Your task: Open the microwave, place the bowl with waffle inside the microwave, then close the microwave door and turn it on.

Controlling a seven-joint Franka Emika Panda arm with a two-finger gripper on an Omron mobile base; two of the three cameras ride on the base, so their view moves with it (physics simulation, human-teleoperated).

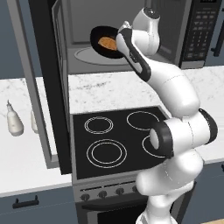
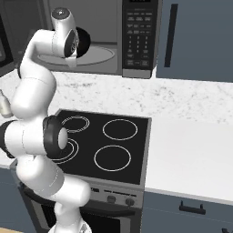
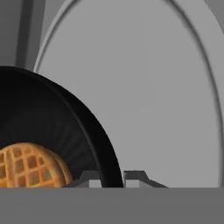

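While the end effector (image 3: pixel 113 178) pinches the bowl (image 1: pixel 105 42) rim over the turntable (image 1: pixel 89 56), tilting could spill the waffle (image 1: pixel 107 43).

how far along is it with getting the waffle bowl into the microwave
Done: the microwave door stands swung open at the left. In hand: the gripper is shut on the rim of the bowl, which is tilted with the waffle in it, inside the mouth of the microwave over the glass turntable. Left: set the bowl down, let go, back out, close the door, press the button panel.
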